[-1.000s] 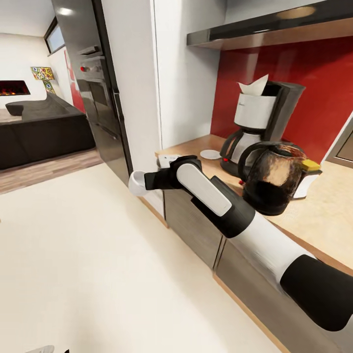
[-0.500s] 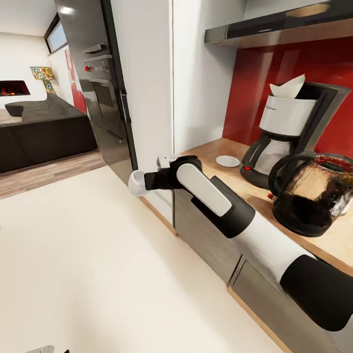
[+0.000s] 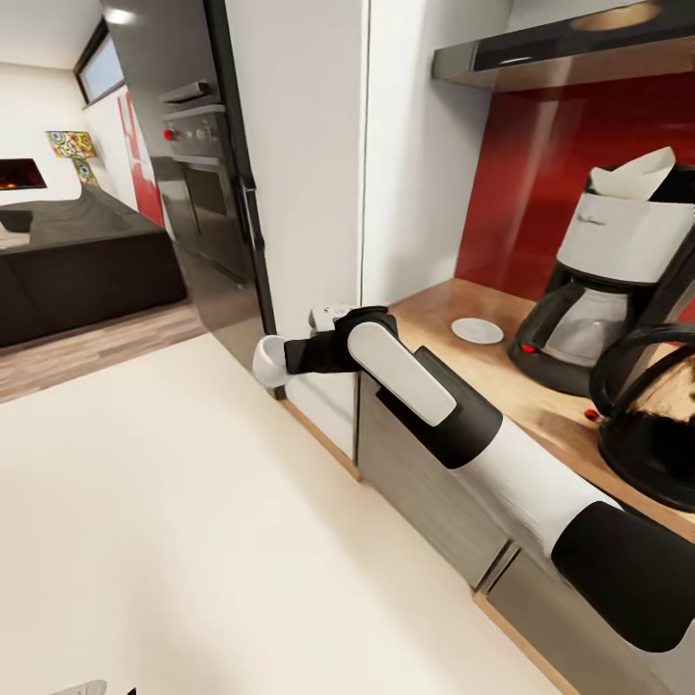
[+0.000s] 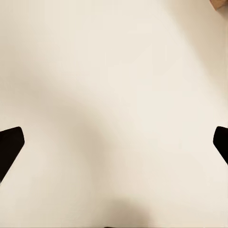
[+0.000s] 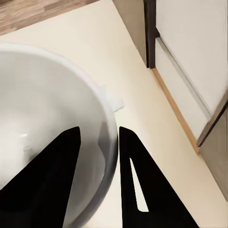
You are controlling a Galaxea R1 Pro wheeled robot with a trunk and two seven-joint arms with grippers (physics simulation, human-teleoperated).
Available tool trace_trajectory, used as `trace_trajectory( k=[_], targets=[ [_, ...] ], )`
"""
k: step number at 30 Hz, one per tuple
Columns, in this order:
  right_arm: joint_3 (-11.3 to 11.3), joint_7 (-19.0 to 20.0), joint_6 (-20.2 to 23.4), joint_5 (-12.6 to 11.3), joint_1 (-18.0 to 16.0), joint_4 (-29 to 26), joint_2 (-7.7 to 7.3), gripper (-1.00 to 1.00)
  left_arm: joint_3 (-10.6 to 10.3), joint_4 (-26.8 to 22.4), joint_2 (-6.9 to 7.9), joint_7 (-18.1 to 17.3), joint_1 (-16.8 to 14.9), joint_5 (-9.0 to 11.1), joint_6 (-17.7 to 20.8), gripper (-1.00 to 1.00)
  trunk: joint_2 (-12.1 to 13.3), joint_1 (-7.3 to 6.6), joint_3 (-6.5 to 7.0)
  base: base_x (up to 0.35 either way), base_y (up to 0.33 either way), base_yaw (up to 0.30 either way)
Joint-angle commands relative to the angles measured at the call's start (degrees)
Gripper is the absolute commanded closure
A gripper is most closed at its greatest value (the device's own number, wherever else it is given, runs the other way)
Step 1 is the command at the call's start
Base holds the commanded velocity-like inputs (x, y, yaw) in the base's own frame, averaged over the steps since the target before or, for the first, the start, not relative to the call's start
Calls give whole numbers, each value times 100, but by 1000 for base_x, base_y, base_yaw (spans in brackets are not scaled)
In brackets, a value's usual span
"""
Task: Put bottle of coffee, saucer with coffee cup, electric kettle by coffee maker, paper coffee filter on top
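Wooden surface [image 3: 454, 307] carries coffee maker [image 3: 618, 270], paper filter [image 3: 637, 174] on top, kettle [image 3: 652, 415] beside, saucer [image 3: 477, 330] near. Right tool [image 5: 99, 142] pinches cup [image 3: 269, 361] rim over floor [image 3: 193, 521]. Left tool [image 4: 114, 142] spread wide.

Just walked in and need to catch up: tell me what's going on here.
The robot's right gripper is shut on the rim of a white ceramic coffee cup, held out over the cream floor, short of the wooden countertop. There a small white saucer lies bare beside the black-and-silver coffee maker, which has a white paper filter on top. A dark glass electric kettle stands next to it. The left gripper is open and holds nothing.
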Motion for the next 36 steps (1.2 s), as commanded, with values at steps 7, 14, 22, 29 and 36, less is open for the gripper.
trace_trajectory(
  k=[7,14,22,29,36],
  targets=[
    [4,-57,8,-46,-8,-1,3,100,8,13,0,-30,-3,33,6,-100,-3,2,5,64,56,-225],
    [4,-59,8,-45,-8,0,3,100,8,17,0,-23,-3,33,6,-100,-3,2,19,7,6,-247],
    [4,-62,8,-45,-8,0,3,100,8,23,0,-21,-3,33,-2,-100,-3,2,28,1,96,-160],
    [4,-62,8,-45,-8,0,3,100,8,19,0,-21,-3,33,-3,-100,-3,2,28,45,266,-88],
    [4,-62,8,-40,-8,5,3,100,8,22,0,-21,-3,33,-3,-100,-3,2,28,24,59,-237]
  ],
)
